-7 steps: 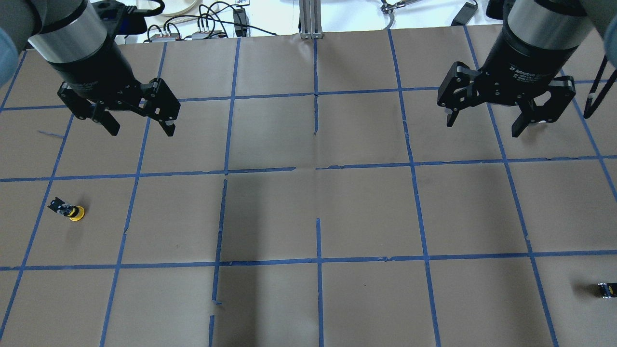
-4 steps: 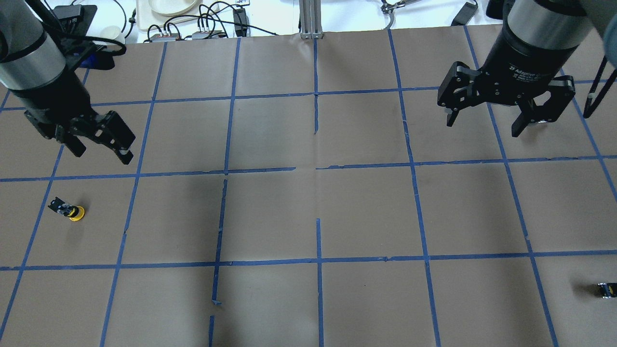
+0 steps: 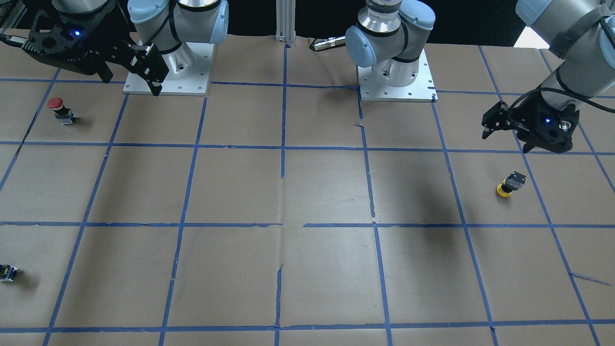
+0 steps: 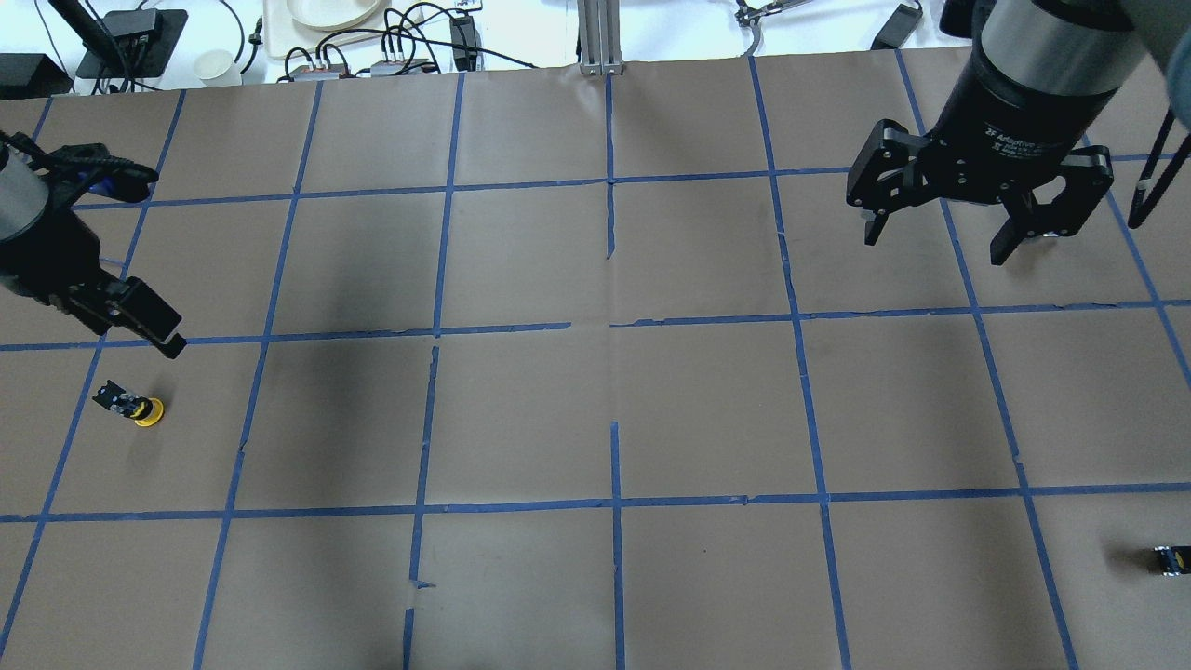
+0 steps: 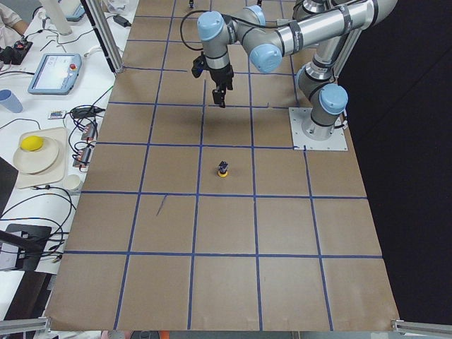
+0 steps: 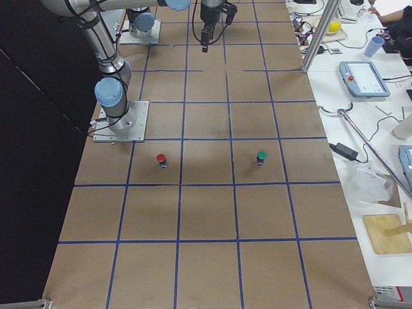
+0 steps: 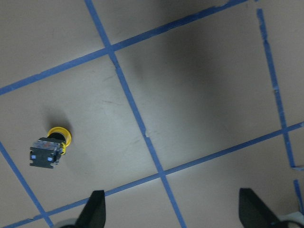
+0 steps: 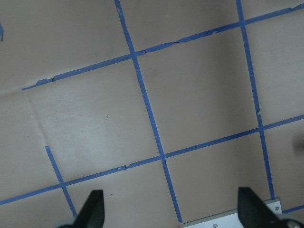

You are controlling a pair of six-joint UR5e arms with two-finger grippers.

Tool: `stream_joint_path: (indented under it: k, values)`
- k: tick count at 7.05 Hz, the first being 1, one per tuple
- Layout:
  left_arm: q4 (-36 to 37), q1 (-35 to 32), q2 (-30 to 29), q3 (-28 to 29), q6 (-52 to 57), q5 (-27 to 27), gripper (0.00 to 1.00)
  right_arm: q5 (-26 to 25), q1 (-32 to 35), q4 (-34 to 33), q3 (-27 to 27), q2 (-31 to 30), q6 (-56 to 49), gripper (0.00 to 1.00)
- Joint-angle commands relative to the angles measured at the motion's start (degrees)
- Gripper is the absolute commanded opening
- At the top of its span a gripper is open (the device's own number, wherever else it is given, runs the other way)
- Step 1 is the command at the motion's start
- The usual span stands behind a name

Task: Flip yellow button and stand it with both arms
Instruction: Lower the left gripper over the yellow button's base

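Note:
The yellow button (image 4: 136,406) sits on the brown paper at the far left of the overhead view. It seems to rest on its yellow cap with the black-and-grey body up. It also shows in the front view (image 3: 510,184), the left side view (image 5: 222,170) and the left wrist view (image 7: 50,147). My left gripper (image 4: 130,337) is open and empty. It hovers just beyond the button, apart from it (image 3: 505,143) (image 7: 173,213). My right gripper (image 4: 935,247) is open and empty, high over the right side (image 3: 129,84) (image 8: 171,213).
A red-capped button (image 3: 56,108) stands near the right arm's base plate (image 3: 168,67). A tiny dark block with a yellow spot (image 4: 1168,558) lies at the overhead view's right edge. A green-capped button (image 6: 261,156) shows in the right side view. Cables and a plate (image 4: 326,14) lie beyond the table edge.
My left arm has swung left and down in the overhead view, ending high up, not yet over the yellow button. The right arm and the button have not moved.

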Motion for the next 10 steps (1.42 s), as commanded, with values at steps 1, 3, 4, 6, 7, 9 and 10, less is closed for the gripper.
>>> stream_joint_path:
  k: [1,3,4,6,7,9,10]
  values:
    - [15.4,5.5,-6.2,-3.3,9.5,-0.1,0.99,0.0,0.0,0.1,0.0,-0.1,0.0,1.00]
    - [15.9,10.3,-9.5,-4.2,11.9,-2.7,0.99,-0.1,0.0,0.3,0.0,-0.1,0.0,1.00]
    - [16.0,10.6,-9.6,-5.0,12.8,-2.6,0.99,0.0,0.0,0.3,0.0,-0.1,0.1,1.00]
    - [16.5,10.6,-10.9,-6.5,18.1,-2.8,0.99,-0.1,0.0,0.3,0.0,-0.1,0.1,1.00]
    - [17.9,10.6,-11.1,-7.2,20.1,-2.8,0.99,0.0,0.0,0.3,0.0,0.0,0.1,1.00]
    - [23.4,10.6,-13.5,-7.3,20.7,-2.7,0.99,0.1,0.0,0.2,0.0,0.0,0.2,1.00]
    - [25.4,10.6,-14.3,-7.3,20.5,-2.6,0.99,0.1,0.0,0.2,0.0,0.0,0.2,1.00]
